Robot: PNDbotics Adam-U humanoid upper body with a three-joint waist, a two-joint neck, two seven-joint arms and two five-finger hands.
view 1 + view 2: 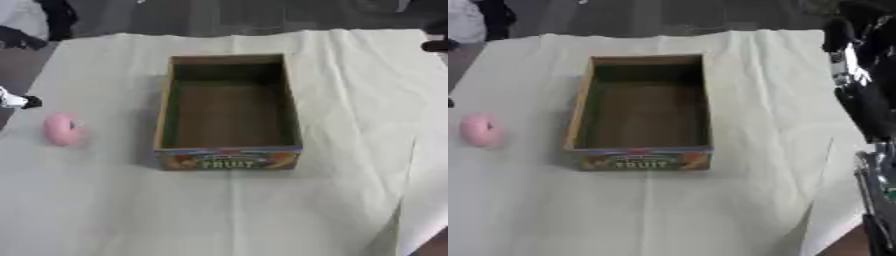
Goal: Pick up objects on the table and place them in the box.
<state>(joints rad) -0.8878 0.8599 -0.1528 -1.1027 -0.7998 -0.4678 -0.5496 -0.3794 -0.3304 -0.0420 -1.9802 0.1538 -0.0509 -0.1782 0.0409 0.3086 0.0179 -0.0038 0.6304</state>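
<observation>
I see an open brown cardboard box with a colourful "FRUIT" label on its near wall, sitting mid-worktop on a pale cream cloth and holding nothing I can make out. A round pink object, too blurred to identify, lies well to the box's left. My right arm is cut off at the right edge in both eye views; I cannot tell how its fingers sit. My left hand just pokes in at the left edge of the left eye view.
</observation>
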